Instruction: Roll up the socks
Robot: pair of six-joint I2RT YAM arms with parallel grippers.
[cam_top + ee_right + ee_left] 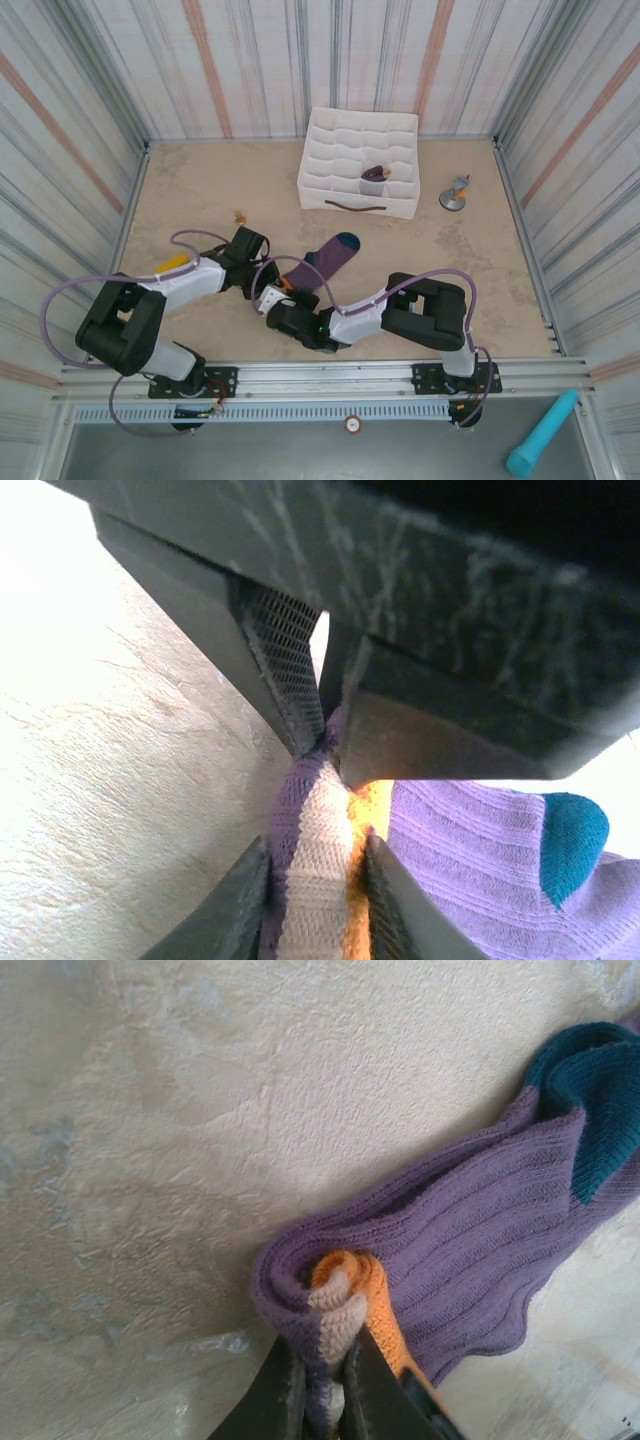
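The purple socks (318, 262) lie together on the table's middle, teal toe (346, 241) pointing to the back right. Their near end is curled into a small roll (335, 1305) showing orange and tan knit. My left gripper (262, 272) comes in from the left and is shut on that roll (325, 1385). My right gripper (276, 296) meets it from the near side, and its two fingers (312, 900) are closing around the same rolled end (320, 850), just below the left gripper's fingertips (285, 670). The rest of the socks (470, 840) trail off flat.
A white gridded fabric box (330, 195) stands at the back centre with a small dark rolled item (374, 175) in one cell. A grey metal stand (454, 194) sits to its right. A small tan bit (240, 215) lies at left. Striped walls enclose the table.
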